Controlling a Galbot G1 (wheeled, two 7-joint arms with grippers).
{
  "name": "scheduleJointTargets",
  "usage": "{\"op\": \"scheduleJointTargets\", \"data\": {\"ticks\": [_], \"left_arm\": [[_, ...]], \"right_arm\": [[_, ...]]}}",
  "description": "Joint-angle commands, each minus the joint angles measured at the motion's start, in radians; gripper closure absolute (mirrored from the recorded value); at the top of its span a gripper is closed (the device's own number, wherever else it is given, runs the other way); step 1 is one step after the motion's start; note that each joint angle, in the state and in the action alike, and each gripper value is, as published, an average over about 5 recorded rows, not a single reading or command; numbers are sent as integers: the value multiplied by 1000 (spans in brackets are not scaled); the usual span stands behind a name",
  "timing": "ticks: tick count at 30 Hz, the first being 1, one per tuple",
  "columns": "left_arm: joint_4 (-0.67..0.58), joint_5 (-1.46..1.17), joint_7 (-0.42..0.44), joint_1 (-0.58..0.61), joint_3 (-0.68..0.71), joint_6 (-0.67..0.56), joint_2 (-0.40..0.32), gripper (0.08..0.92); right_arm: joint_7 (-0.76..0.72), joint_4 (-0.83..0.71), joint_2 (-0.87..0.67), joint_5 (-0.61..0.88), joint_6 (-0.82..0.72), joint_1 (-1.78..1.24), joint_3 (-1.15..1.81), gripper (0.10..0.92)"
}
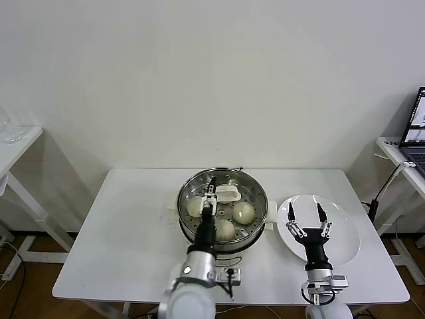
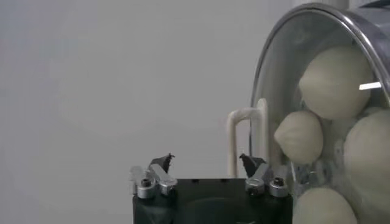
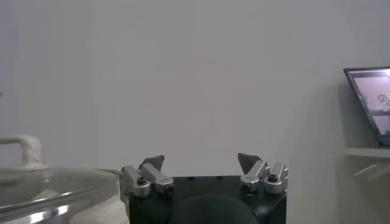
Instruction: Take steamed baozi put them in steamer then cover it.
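Head view: glass cover [image 1: 222, 199] sits on the steamer [image 1: 255, 229], buns [image 1: 244, 211] inside; both end effectors, left end effector [image 1: 210, 189] and right end effector [image 1: 306, 212], spread wide, holding nothing.

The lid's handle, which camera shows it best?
The left wrist view: the cream handle stands out whole on the glass lid, close up. The head view shows it small, beside the left hand. The right wrist view catches only part at its edge.

Lab-like room — bare white tables [image 1: 133, 219], laptop [image 1: 418, 126]
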Motion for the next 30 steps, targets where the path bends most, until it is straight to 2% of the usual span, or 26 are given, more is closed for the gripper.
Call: {"op": "scheduleJointTargets", "data": {"ticks": [1, 3, 6, 9, 12, 18, 30], "left_arm": [[-334, -557, -247, 268, -239, -113, 133, 178], [-357, -798, -295, 305, -347, -178, 138, 177], [-349, -1096, -333, 337, -513, -270, 108, 177], [-297, -1232, -333, 339, -656, -346, 55, 177], [-243, -1303, -308, 337, -742, -400, 6, 177], [-163, -1351, -285, 360, -772, -480, -35, 177], [-138, -1388, -262, 411, -776, -519, -57, 177]], "right_arm": [[0, 28, -13, 16, -42, 2, 2, 203], [-4, 59, -16, 27, -73, -5, 9, 203], [-8, 104, -21, 37, -111, -16, 19, 203], [-9, 137, -25, 40, -124, -25, 23, 203], [-7, 167, -26, 41, -140, -33, 28, 203], [-2, 211, -32, 58, -165, -46, 38, 203], [15, 248, -35, 48, -187, -58, 42, 203]]}}
